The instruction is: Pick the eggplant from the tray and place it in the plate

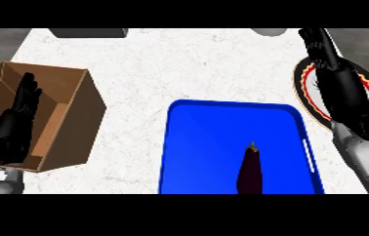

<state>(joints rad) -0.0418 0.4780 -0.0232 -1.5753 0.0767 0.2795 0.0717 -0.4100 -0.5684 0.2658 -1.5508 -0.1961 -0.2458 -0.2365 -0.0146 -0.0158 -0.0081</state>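
A dark purple eggplant (250,172) lies in the blue tray (209,142), at its near middle, stem tip pointing away from me. The plate (308,91), with a black, red and yellow rim, sits at the counter's right edge, right of the tray, and my right arm covers much of it. My right hand (322,49) stretches over the plate's far side with straight fingers, holding nothing. At the far left my left hand (20,118) rests open, fingers up, in front of a brown box.
An open brown cardboard box (69,118) stands at the left of the white speckled counter (180,64). A grey object (90,32) and a pale round object (269,31) sit at the far edge.
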